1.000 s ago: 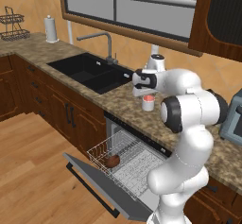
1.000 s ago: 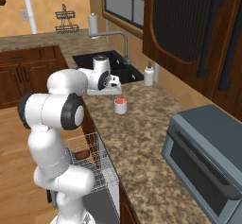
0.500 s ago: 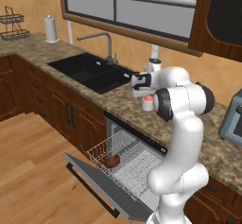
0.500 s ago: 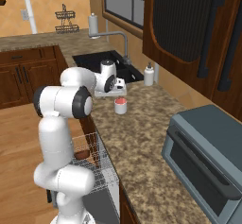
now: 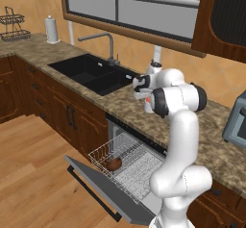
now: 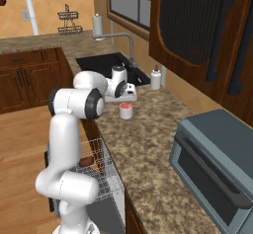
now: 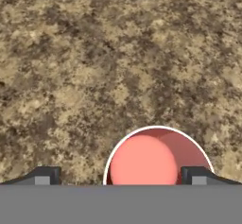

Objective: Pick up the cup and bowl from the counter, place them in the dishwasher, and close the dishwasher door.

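Note:
The white cup (image 7: 156,157) with its pinkish-red inside stands upright on the speckled counter (image 7: 94,67), low in the hand view and right of centre between the fingertips. My gripper (image 7: 120,176) hangs open just above it, touching nothing. From the right base view the cup (image 6: 126,110) sits under the gripper (image 6: 127,97). In the left base view the arm hides the right part of the cup (image 5: 148,100). The reddish-brown bowl (image 5: 114,163) lies in the white wire rack of the dishwasher (image 5: 126,160). The dishwasher door (image 5: 96,186) hangs folded down.
A white soap dispenser (image 6: 155,77) stands behind the cup near the wall. The black sink (image 5: 91,73) with its faucet (image 5: 108,42) lies to the left. A grey toaster oven (image 6: 217,169) sits on the counter at the right. The open door juts out over the wooden floor.
The arm's elbow has swung across, in front of the cup in the left base view, and the hand has dropped a little closer over the cup. Cup and bowl have not moved.

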